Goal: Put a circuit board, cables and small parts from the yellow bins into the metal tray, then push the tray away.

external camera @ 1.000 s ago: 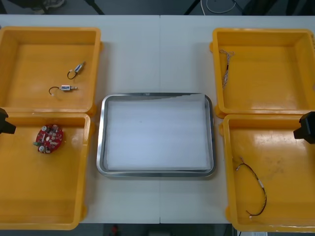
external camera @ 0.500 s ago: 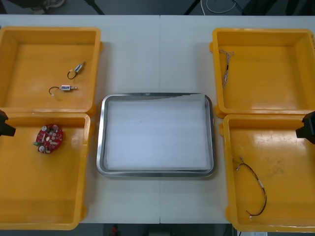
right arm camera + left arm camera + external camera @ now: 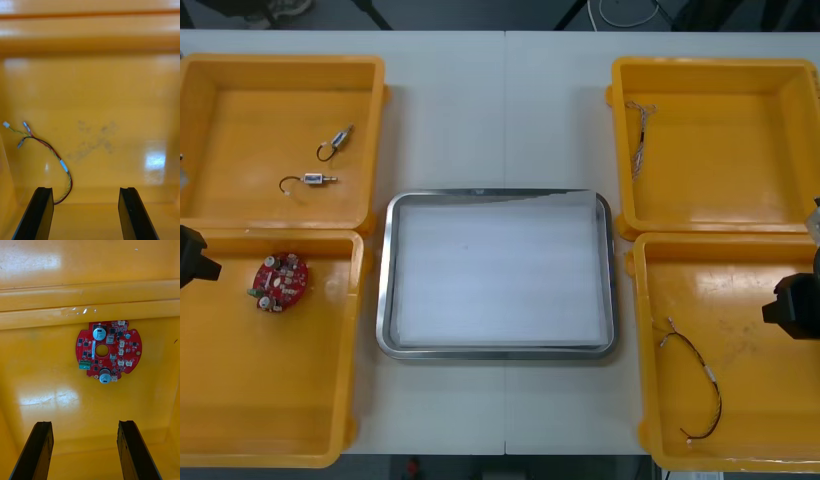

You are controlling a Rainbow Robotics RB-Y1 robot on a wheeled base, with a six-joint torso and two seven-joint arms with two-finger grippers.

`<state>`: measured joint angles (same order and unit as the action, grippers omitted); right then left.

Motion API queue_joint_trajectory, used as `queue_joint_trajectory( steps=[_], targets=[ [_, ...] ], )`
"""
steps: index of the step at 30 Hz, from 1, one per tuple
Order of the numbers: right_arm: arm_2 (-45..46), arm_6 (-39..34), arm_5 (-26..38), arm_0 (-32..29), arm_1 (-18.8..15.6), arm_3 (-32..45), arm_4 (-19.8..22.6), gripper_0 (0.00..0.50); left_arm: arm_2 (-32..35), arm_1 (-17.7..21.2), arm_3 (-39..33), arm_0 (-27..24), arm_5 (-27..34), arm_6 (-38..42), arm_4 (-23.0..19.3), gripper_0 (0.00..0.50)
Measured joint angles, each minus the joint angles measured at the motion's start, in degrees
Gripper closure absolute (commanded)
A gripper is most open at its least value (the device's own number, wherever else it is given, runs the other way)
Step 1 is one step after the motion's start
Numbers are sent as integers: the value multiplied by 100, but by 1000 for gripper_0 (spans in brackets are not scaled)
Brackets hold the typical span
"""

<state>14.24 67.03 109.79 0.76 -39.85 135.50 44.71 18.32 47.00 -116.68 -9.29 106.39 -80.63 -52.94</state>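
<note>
A round red circuit board (image 3: 280,282) lies flat in the near left yellow bin (image 3: 270,400). My left gripper (image 3: 194,256) hangs at that bin's outer edge. In the left wrist view it (image 3: 84,424) is open, with the board (image 3: 108,351) ahead of the fingers and apart from them. A red and yellow cable (image 3: 695,375) lies in the near right yellow bin (image 3: 750,420). My right gripper (image 3: 792,306) is over that bin's outer side. It (image 3: 85,190) is open, the cable (image 3: 52,153) curling just ahead of one finger (image 3: 39,213).
The metal tray (image 3: 387,290), white inside, sits between the bins with nothing in it. Two small metal parts (image 3: 335,142) (image 3: 308,180) lie in the far left bin (image 3: 210,90). A thin twisted cable (image 3: 638,140) lies in the far right bin (image 3: 740,130).
My right gripper has moved nearer and a little inward over the near right bin. My left gripper has crept slightly inward. Nothing in the bins has moved.
</note>
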Motion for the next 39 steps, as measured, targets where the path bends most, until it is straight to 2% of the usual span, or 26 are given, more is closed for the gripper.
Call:
queue_joint_trajectory(
  steps=[7,14,27,33,39],
  targets=[
    [-18,1,-583,-596,338,76,-272,0,-256,0,0,263,-583,0,0,0],
    [-552,2,-1522,-1004,354,81,-1077,0,-562,0,6,556,-1062,0,1,0],
    [-1512,1,-2749,-1603,354,-40,-1886,0,-1091,0,380,697,-1897,0,53,0],
    [-1867,1,-3189,-1658,354,-491,-2128,0,-1288,0,534,718,-2233,2,122,0],
    [-2088,1,-3638,-1664,354,-943,-2141,0,-1516,0,766,724,-2506,8,172,0]
  ],
)
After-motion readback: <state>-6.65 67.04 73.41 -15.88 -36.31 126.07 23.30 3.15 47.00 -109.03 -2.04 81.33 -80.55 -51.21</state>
